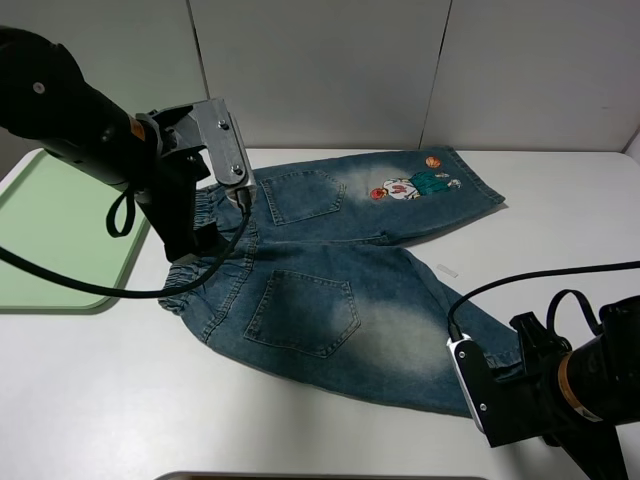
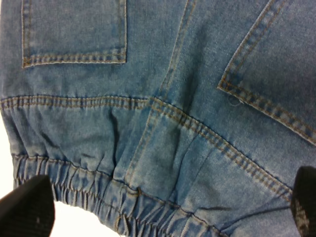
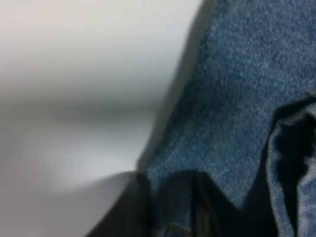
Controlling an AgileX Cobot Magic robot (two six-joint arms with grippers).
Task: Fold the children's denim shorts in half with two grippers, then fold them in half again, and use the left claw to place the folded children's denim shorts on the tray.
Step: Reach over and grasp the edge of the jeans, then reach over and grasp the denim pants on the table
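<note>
The children's denim shorts lie spread flat on the white table, back pockets up, with the cartoon patch on the far leg. My left claw hovers open over the elastic waistband, one finger at each side of the wrist view. My right gripper is at the near leg's hem. In the blurred right wrist view its dark fingers sit close together with denim between them. The pale green tray lies at the far left, behind the left arm.
A small white scrap lies on the table to the right of the shorts. White wall panels stand behind the table. A grey edge shows at the front.
</note>
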